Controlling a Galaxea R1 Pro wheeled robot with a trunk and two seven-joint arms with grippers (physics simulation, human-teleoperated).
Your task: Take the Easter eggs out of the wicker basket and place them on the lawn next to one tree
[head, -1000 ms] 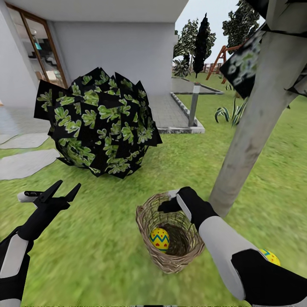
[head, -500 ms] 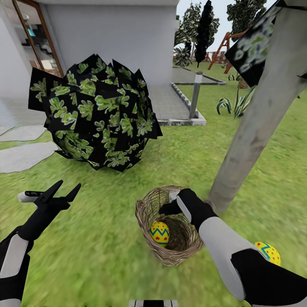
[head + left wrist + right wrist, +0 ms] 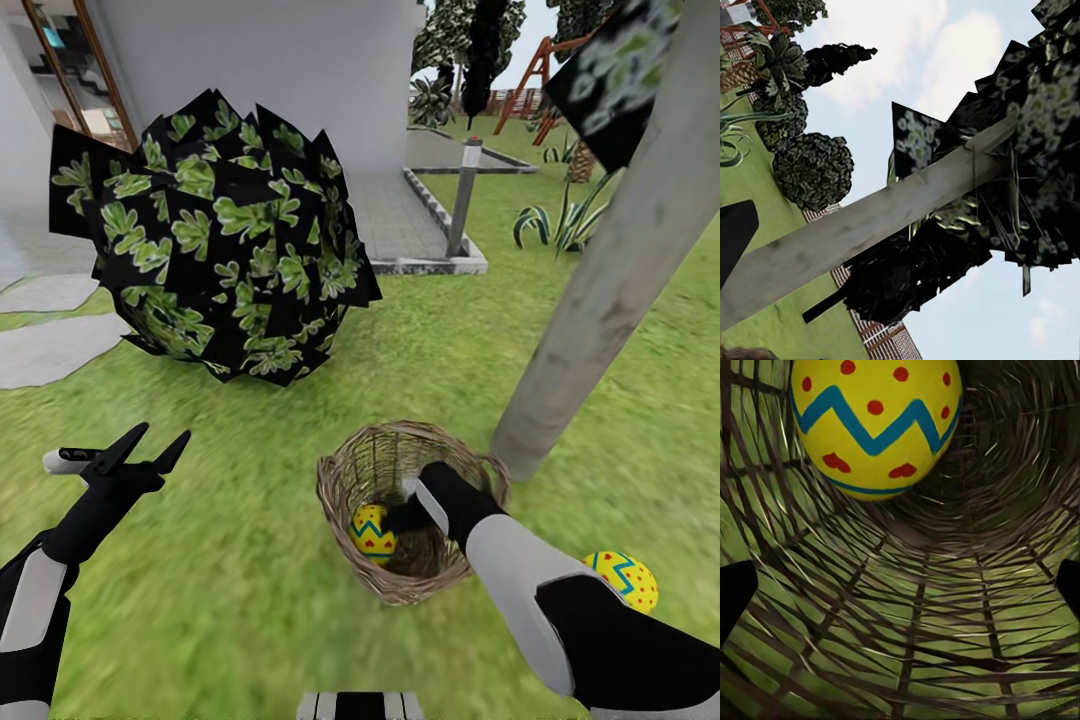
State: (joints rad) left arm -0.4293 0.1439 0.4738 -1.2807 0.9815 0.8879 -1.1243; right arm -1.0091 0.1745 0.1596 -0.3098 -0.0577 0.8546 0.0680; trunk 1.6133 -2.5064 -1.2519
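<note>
Right gripper (image 3: 408, 512) was down inside wicker basket (image 3: 345, 470), fingers spread wide, gripping nothing. One Easter egg (image 3: 875, 426) lay on basket floor, just beside gripper. Second egg (image 3: 622, 580) sat on lawn (image 3: 250, 590), near tree trunk (image 3: 600, 290). Left gripper (image 3: 140, 445) hovered over grass, jaws parted, empty. Leafy bush (image 3: 210, 240) stood behind basket.

Place: a home garden, outdoors by day.
Ground: mottled green lawn (image 3: 250, 600) with grey stone paving slabs (image 3: 50, 350) left of the bush.
House: pale wall (image 3: 270, 60) and glazed door (image 3: 70, 75) right behind the bush (image 3: 215, 240).
Planting: grey tree trunk (image 3: 600, 290) right of the bush, more trees beyond.
Play: red swing frame (image 3: 535, 75) far behind the trunk.
</note>
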